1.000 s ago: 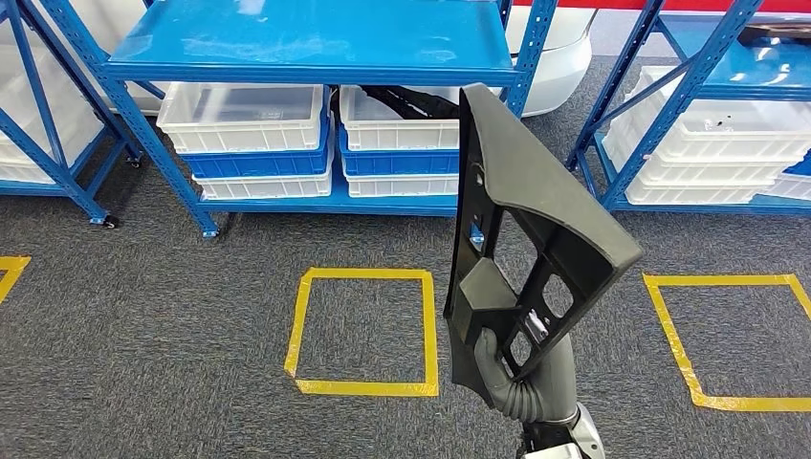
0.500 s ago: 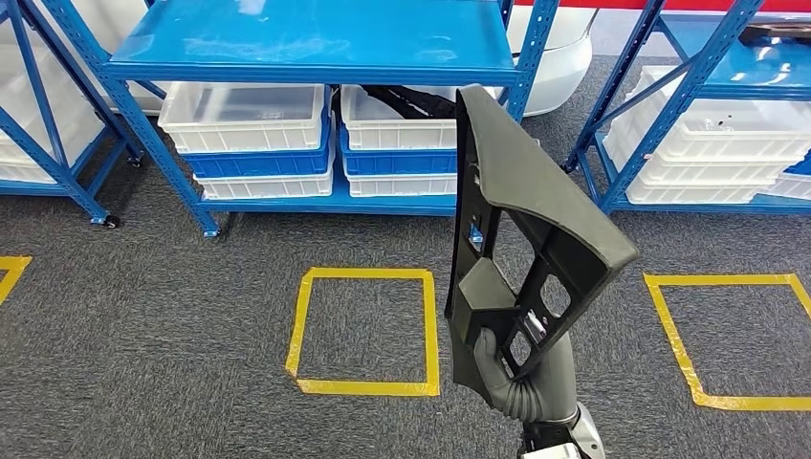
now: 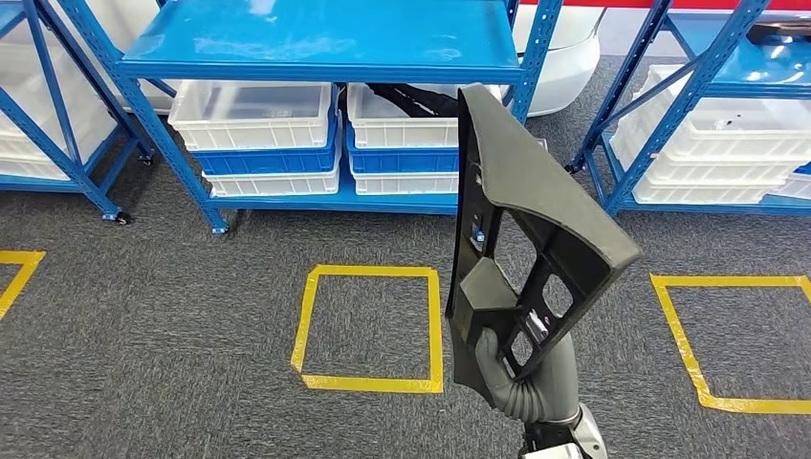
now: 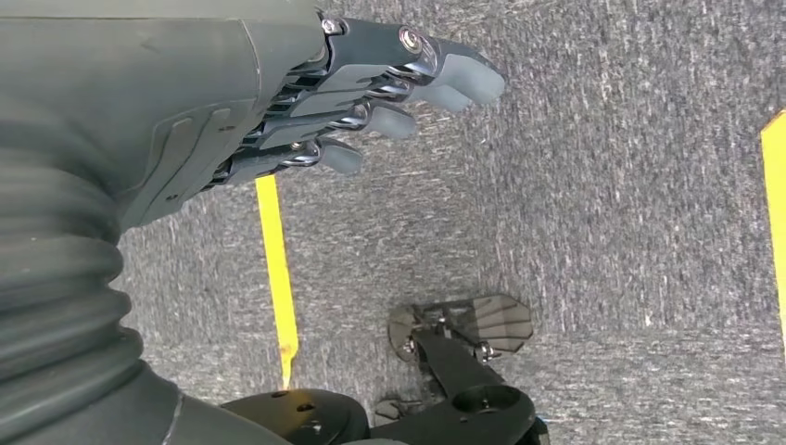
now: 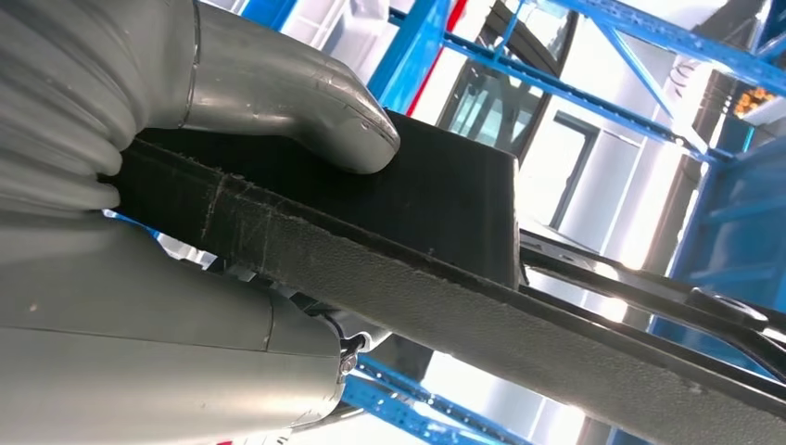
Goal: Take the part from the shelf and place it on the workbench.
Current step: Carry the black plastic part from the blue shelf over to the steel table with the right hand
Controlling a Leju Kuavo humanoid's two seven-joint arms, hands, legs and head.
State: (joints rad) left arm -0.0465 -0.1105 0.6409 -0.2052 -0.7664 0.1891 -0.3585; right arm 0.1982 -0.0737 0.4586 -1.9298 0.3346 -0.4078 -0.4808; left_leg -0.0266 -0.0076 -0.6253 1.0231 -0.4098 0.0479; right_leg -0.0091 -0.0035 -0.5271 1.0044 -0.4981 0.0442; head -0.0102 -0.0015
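Compared with a second ago the whole view has slid a little to the right, so that's my camera moving, not the stuff on the shelves. The part (image 3: 521, 239) sits in the same spot in my view as before, upright, in the same grip at its lower end.

My right hand (image 3: 502, 368) is wrapped around the bottom of the part, thumb (image 5: 306, 102) pressed flat on one face with the rest of the hand behind the other. It's a dark grey textured plastic panel with rectangular cutouts, standing tall in front of me, over the carpet to the right of the near yellow tape square (image 3: 368, 330).

My left hand (image 4: 371, 83) hangs down over the grey carpet holding nothing, fingers loosely extended and apart.

Containers: on the lower level of the blue shelf (image 3: 325, 43) straight ahead there are two stacks side by side, each a white bin on top of a blue one on another white one. The left top white bin (image 3: 253, 115) looks empty as far as I can see. The right top white bin (image 3: 402, 120) has a long black piece (image 3: 406, 96) lying across it. Far right, another blue rack (image 3: 689, 96) holds more white bins (image 3: 727, 129) — can't tell what's in them.
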